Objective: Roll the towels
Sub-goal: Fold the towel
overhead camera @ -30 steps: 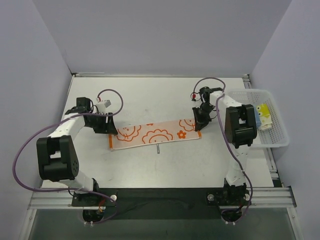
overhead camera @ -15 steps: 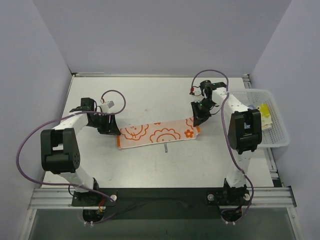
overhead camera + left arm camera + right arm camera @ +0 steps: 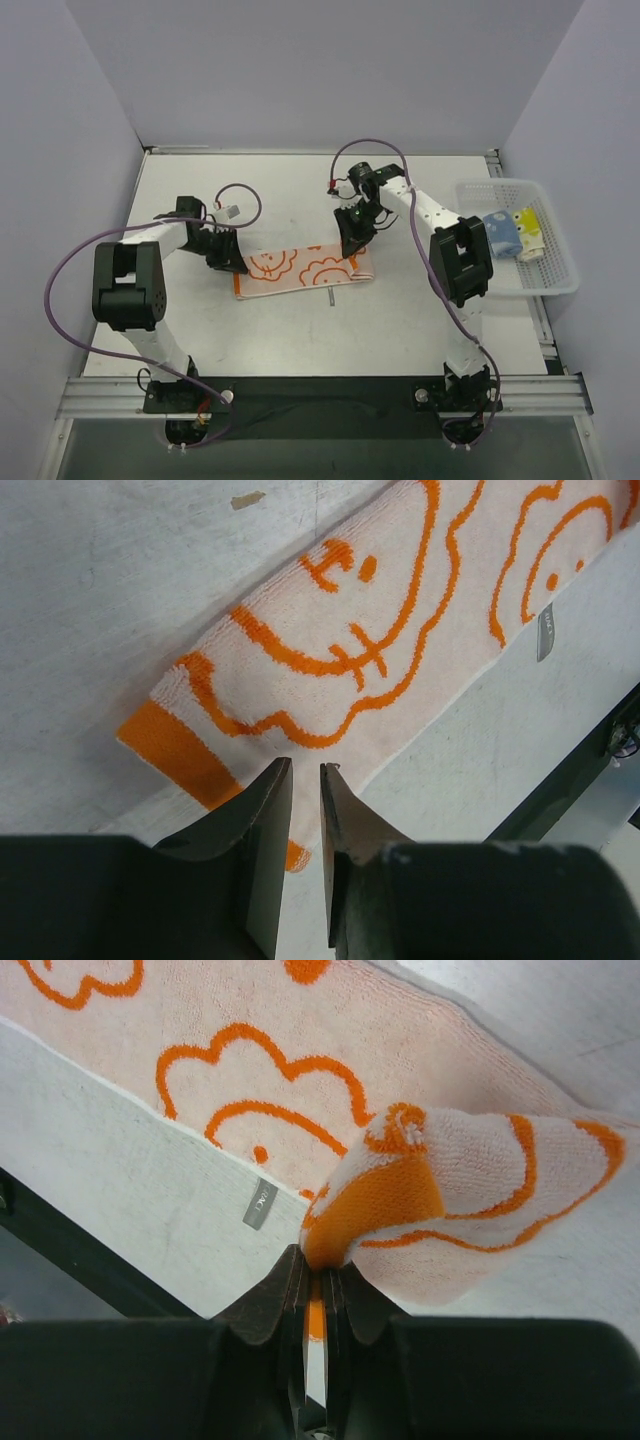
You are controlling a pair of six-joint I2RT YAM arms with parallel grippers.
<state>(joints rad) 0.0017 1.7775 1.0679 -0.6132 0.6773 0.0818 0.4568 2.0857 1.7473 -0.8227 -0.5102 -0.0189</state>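
A pale towel (image 3: 300,272) with orange flower outlines lies as a long strip across the table's middle. My right gripper (image 3: 350,250) is shut on its right end, and in the right wrist view that end (image 3: 470,1190) curls back over the strip (image 3: 300,1100) from the gripper (image 3: 318,1265). My left gripper (image 3: 237,267) stands at the strip's left end. In the left wrist view its jaws (image 3: 306,768) are a narrow gap apart just above the towel's (image 3: 380,610) near edge, with nothing seen pinched between them.
A white mesh basket (image 3: 560,285) at the right edge holds a light blue towel (image 3: 500,236) and a yellow one (image 3: 527,230). A small grey label (image 3: 259,1203) sticks out from the strip's near edge. Purple cables loop above both arms.
The right gripper has carried the towel's right end leftward, folding it over and shortening the strip. The left gripper has shifted right onto the left end, and its jaws have narrowed.
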